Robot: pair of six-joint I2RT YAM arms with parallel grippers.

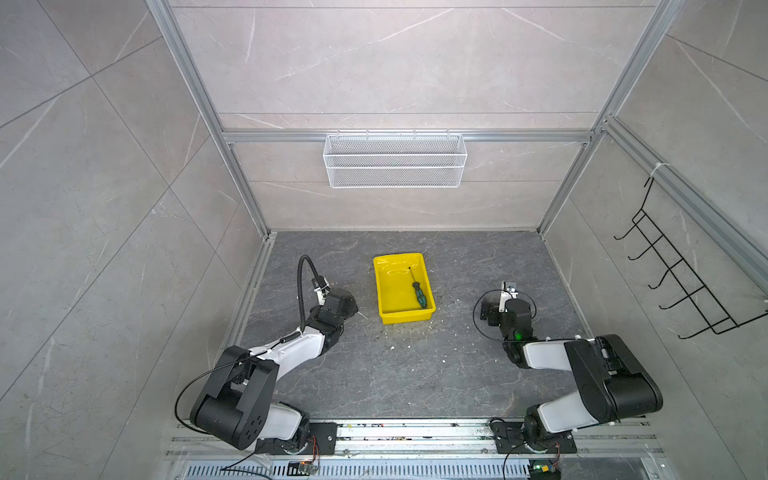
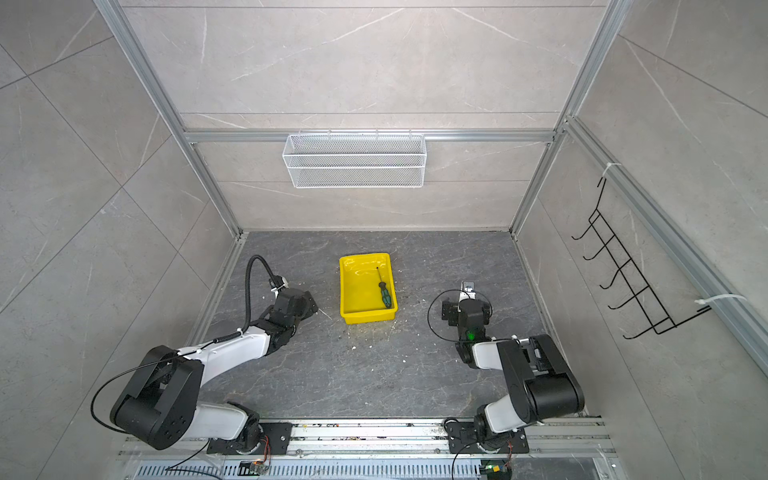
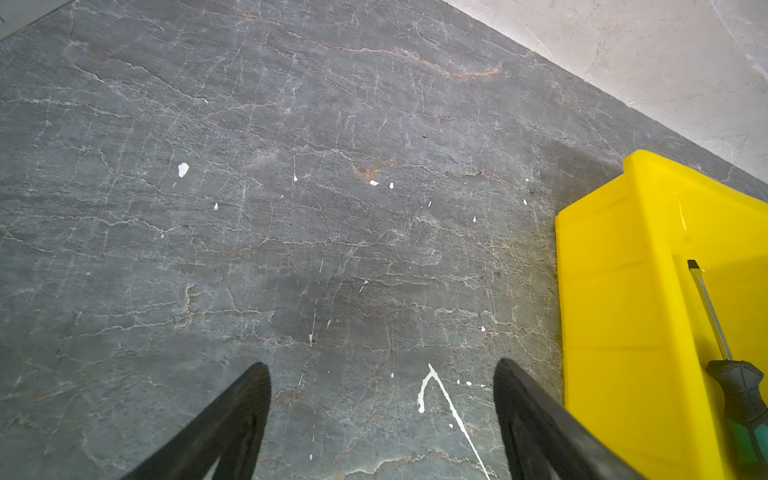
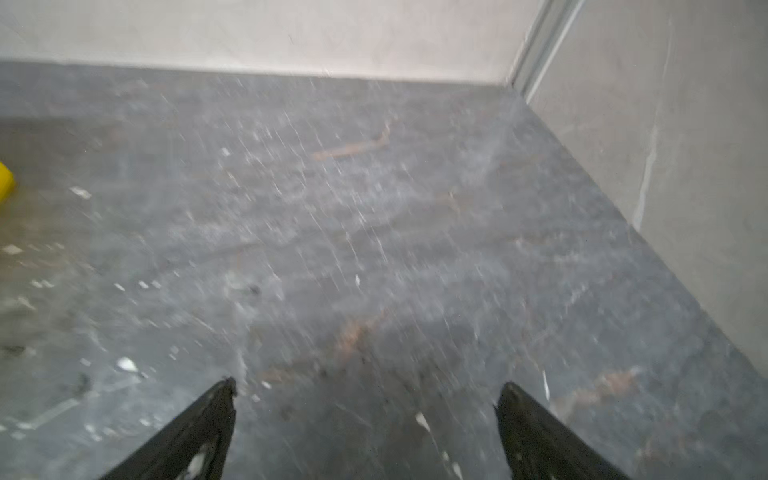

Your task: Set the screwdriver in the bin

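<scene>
Two tools, each with jaws spread wide and nothing between them. The left tool hangs over the bare tabletop just beside the bin; the right tool is well apart from it on the opposite side. The screwdriver lies flat inside the yellow bin, near its right wall, handle toward the arms.

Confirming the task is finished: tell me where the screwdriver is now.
In both top views the screwdriver lies inside the yellow bin, along its right side, handle at the near end; the bin sits midway across the dark tabletop.
</scene>
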